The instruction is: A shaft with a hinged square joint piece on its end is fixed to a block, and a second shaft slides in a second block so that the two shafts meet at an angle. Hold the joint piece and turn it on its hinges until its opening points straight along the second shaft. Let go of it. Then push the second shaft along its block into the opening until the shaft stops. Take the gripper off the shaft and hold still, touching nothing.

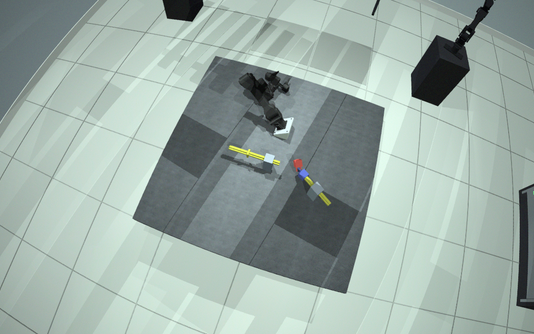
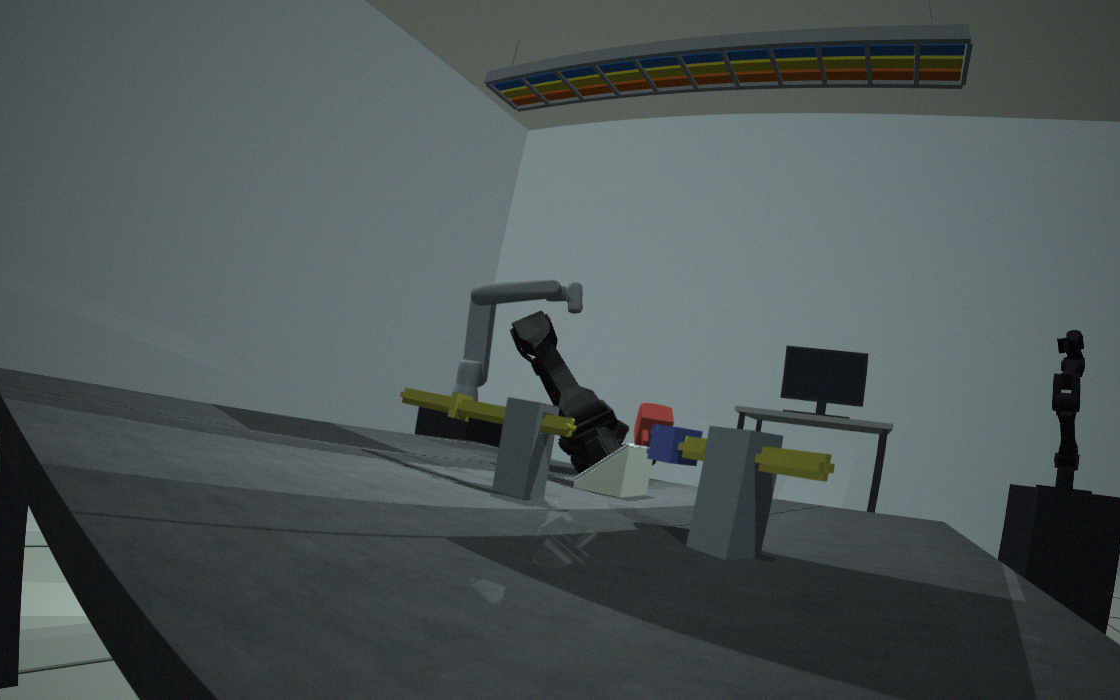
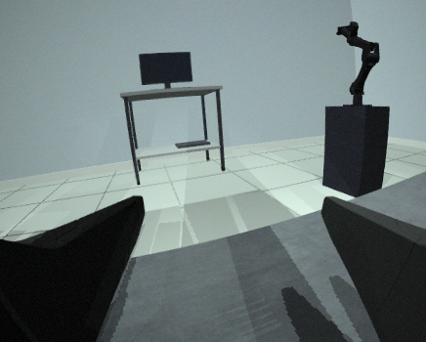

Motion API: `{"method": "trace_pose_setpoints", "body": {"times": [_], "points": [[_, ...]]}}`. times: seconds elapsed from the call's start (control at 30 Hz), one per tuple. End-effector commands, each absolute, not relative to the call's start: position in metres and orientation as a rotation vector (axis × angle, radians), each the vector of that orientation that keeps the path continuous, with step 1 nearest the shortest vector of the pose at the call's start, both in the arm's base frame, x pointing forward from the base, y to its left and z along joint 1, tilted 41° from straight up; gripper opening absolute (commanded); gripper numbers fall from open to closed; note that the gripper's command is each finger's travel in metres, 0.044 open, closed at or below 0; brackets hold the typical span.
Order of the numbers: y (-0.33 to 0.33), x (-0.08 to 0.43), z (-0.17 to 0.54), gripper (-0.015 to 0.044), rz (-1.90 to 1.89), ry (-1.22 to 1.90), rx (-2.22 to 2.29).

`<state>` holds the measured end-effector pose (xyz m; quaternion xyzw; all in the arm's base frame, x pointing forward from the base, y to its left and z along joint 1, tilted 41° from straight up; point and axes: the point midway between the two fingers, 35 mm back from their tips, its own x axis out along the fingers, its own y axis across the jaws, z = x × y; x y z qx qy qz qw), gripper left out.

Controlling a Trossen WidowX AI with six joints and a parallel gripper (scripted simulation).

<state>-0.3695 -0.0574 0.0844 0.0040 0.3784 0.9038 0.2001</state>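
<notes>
The red joint piece (image 1: pixel 298 163) (image 2: pixel 656 419) hangs on its hinges at the blue end piece (image 1: pixel 303 173) (image 2: pixel 671 444) of the first yellow shaft (image 1: pixel 324 199) (image 2: pixel 793 462). That shaft runs through a grey block (image 1: pixel 315 190) (image 2: pixel 719 496). The direction of the red opening is unclear. The second yellow shaft (image 1: pixel 238 150) (image 2: pixel 425 400), with a crossbar, passes through its own grey block (image 1: pixel 269 158) (image 2: pixel 519 452). Its near end is apart from the red piece. My gripper (image 1: pixel 283 77) (image 3: pixel 235 205) is open and empty, far from both shafts near the table's far edge.
The white wedge base (image 1: pixel 282 132) (image 2: pixel 623 477) of my arm stands behind the gap between the shafts. The dark table (image 1: pixel 235 232) (image 2: pixel 329 557) carries everything. Beyond it stand a black pedestal (image 1: pixel 439 74) (image 3: pixel 355 147) with another arm and a desk with a monitor (image 2: pixel 825 376) (image 3: pixel 166 68).
</notes>
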Motion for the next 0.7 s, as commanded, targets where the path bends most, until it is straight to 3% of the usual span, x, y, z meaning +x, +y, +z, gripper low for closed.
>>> {"method": "trace_pose_setpoints", "body": {"times": [0.0, 0.67], "points": [[-0.083, -0.376, 0.101, 0.044, 2.618, 1.073, -0.007], [-0.218, -0.361, 0.195, 0.044, 3.073, 1.175, -0.068]]}}
